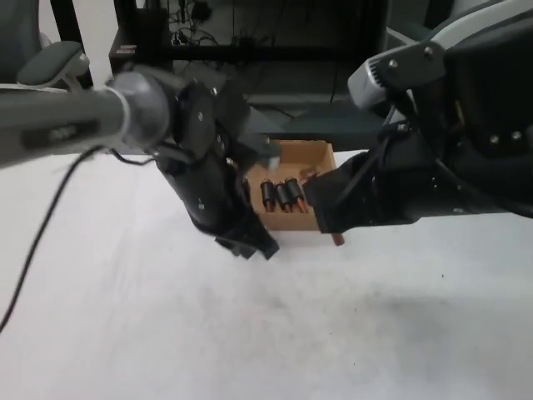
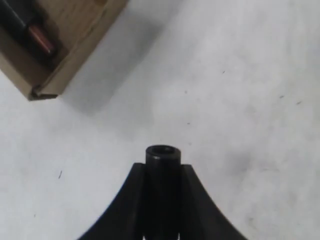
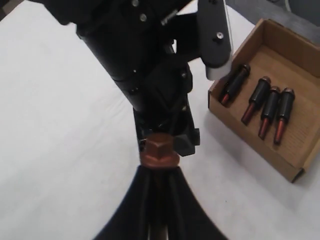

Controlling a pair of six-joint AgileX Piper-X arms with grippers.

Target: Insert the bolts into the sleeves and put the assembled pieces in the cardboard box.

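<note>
My left gripper [image 2: 163,167] is shut on a black sleeve [image 2: 163,159], its open bore facing away over the white bench. In the high view this gripper [image 1: 250,243] hangs just in front of the cardboard box [image 1: 293,223]. My right gripper [image 3: 159,169] is shut on a copper bolt [image 3: 159,151], hex head outward, close to the left arm's wrist [image 3: 150,80]. In the high view the bolt [image 1: 337,239] pokes out beside the box's near right corner. Several assembled pieces [image 3: 262,100] lie side by side in the box [image 3: 250,144].
The box corner [image 2: 75,60] sits a short way off from the held sleeve, with one assembled piece [image 2: 37,37] visible inside. A black cable [image 1: 37,242] trails across the bench on the left. Shelving and a chair stand behind the bench.
</note>
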